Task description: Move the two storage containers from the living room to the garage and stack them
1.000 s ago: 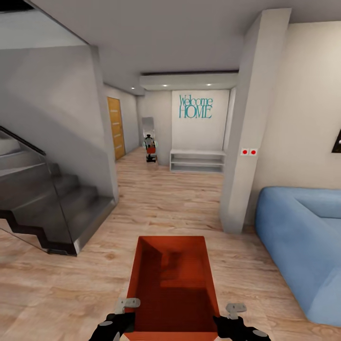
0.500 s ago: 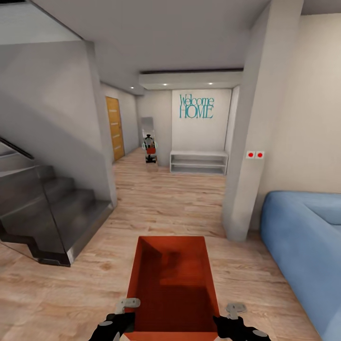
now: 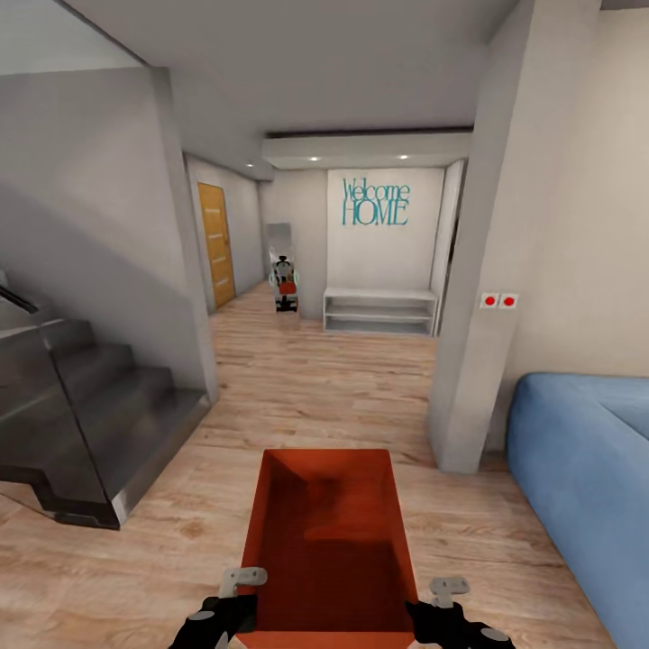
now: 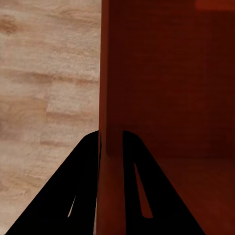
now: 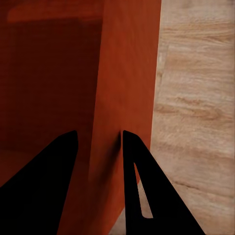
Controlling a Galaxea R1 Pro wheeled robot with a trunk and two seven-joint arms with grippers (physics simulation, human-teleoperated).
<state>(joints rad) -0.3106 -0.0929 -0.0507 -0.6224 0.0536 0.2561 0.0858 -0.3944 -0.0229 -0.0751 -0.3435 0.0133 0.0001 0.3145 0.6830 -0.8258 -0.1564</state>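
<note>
One orange-red storage container [image 3: 330, 550] was carried low in front of the robot, above the light wood floor [image 3: 315, 379] of the living room, its open top facing up and its inside empty. The left gripper [image 4: 111, 147] was clamped on the container's left wall, one finger inside and one outside, and the right gripper [image 5: 98, 142] pinched the right wall the same way; both held near the end closest to the robot. Ahead lay a hallway with an orange-brown door [image 3: 216, 243] on its left side, a dark staircase [image 3: 81, 424] at the left edge of the floor, a pillar [image 3: 478, 297] and a blue sofa [image 3: 577, 487] at the right. The step in hand seemed to be the drive toward the garage. To do it well, the base should probably steer down the middle of the gap between staircase and pillar, turn gently, and keep both arms level and equally spaced so the thin walls would not slip from the pinches.
</note>
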